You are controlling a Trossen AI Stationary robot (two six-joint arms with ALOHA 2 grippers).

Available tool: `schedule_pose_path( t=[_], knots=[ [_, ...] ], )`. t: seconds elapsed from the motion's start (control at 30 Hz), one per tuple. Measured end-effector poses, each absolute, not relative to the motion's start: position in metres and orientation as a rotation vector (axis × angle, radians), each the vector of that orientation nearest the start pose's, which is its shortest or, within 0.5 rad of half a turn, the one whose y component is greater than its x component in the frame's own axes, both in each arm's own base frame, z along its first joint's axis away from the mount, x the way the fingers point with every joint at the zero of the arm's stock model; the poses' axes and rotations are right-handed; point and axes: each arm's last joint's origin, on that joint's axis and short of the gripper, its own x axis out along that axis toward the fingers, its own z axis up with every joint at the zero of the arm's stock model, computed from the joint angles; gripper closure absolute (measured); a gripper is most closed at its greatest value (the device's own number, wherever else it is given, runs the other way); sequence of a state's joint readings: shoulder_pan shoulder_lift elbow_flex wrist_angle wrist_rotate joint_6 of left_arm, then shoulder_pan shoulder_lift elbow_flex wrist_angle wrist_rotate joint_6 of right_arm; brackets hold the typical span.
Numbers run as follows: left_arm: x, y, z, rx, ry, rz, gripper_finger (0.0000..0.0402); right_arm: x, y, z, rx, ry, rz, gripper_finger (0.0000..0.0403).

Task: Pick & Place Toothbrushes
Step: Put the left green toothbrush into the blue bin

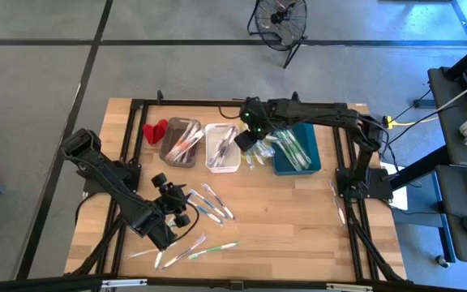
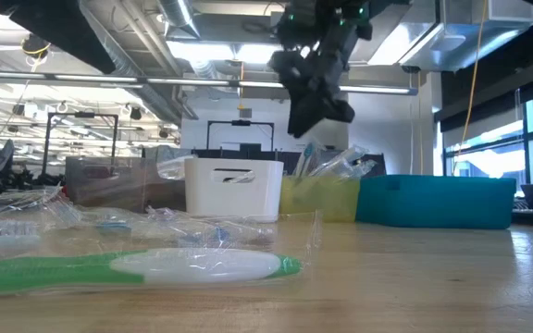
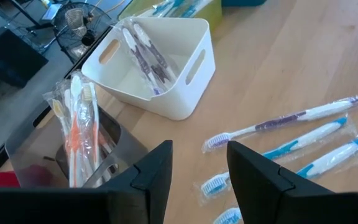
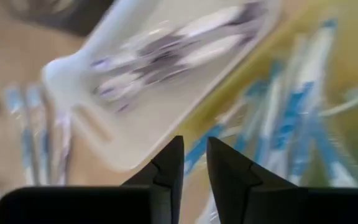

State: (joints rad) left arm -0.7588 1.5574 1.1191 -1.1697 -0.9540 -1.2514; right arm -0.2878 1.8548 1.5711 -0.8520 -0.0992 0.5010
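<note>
Pale wooden planks make up the counter (image 1: 298, 211), framed by black rails and standing on a grey floor crossed by dark lines; a black floor fan (image 1: 280, 18) stands beyond its far edge. Taking the white rectangular plastic bin (image 1: 222, 148) as landmark: a grey translucent bin (image 1: 180, 141) sits just to its left, with a small red object (image 1: 155, 130) left of that; a yellowish bin (image 2: 318, 197) is just to its right, then a teal bin (image 1: 297, 148).

Wrapped plastic toothbrushes (image 1: 211, 202), white with blue, purple and green, lie loose on the counter nearer the front than the white bin, and more fill the bins.

The right gripper (image 1: 246, 139) hangs above the white bin's right edge, its fingers nearly pressed together with only a narrow gap, nothing between them. The left gripper (image 1: 177, 195) hovers in front of the white bin beside the loose toothbrushes, fingers spread and empty.

Beyond the counter, the low view shows an open workshop with ceiling ducts, strip lights and windows.
</note>
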Motion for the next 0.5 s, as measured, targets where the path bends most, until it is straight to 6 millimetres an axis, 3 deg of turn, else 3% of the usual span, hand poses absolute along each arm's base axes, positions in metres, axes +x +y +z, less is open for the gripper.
schedule_pose_path(
  t=[0.23, 0.5],
  knots=[
    [0.2, -0.169, 0.232, 0.098, 0.785, 0.633, 0.0253, 0.373, -0.061, 0.277, 0.584, 1.043, -0.324, 0.035],
    [0.191, -0.18, 0.231, 0.111, 0.796, 0.567, 0.0215, 0.378, 0.015, 0.278, 0.417, 1.057, -0.241, 0.0367]
  ],
)
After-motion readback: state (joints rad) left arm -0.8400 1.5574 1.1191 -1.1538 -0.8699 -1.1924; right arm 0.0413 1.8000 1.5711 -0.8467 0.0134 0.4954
